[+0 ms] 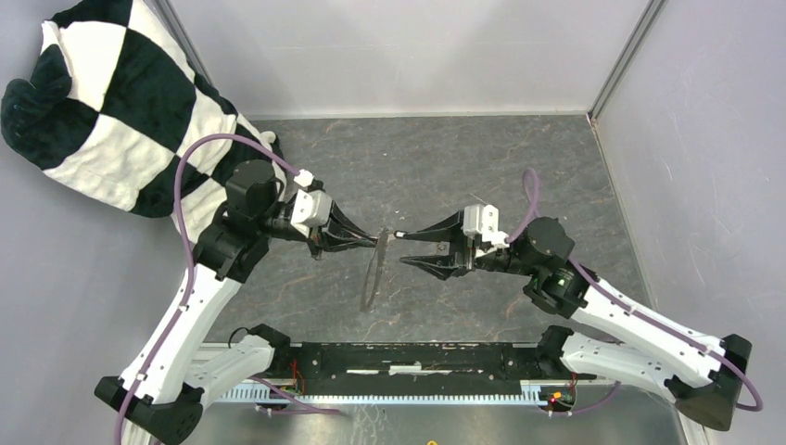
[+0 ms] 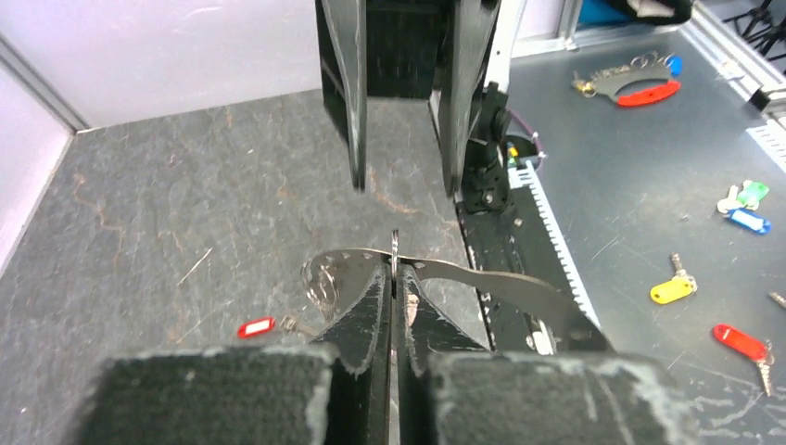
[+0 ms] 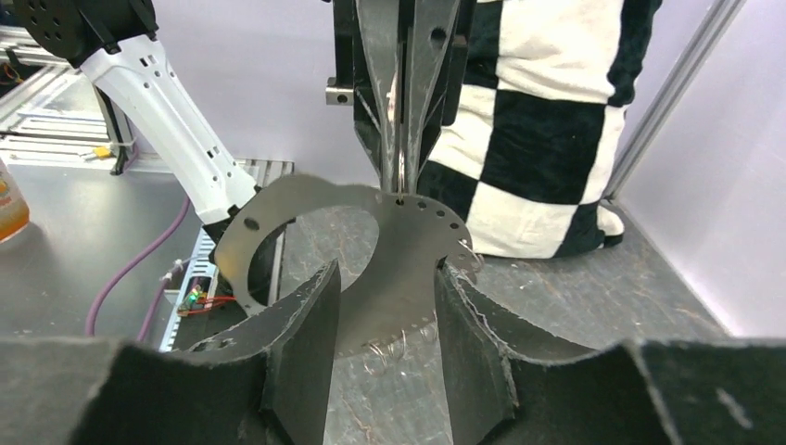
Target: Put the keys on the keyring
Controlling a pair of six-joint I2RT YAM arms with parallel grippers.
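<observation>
The keyring [image 3: 394, 264] is a flat silvery crescent plate with holes and small wire loops along its rim. It hangs upright above the table, edge-on in the top view [image 1: 371, 273]. My left gripper [image 1: 378, 235] is shut on its top edge, seen close up as the left gripper [image 2: 396, 278] pinches the keyring [image 2: 505, 283]. My right gripper [image 3: 385, 324] stands open facing it, both fingers just short of the plate, touching nothing I can make out. A key with a red tag [image 2: 255, 326] lies on the table below. No black-tagged key is in view.
A black-and-white checkered cloth [image 1: 120, 102] fills the far left corner. Grey walls enclose the table on three sides. On the metal bench beyond the table lie a yellow-tagged key [image 2: 669, 290], a red-tagged key [image 2: 739, 338], blue and green tags [image 2: 746, 213] and another key bunch [image 2: 640, 85].
</observation>
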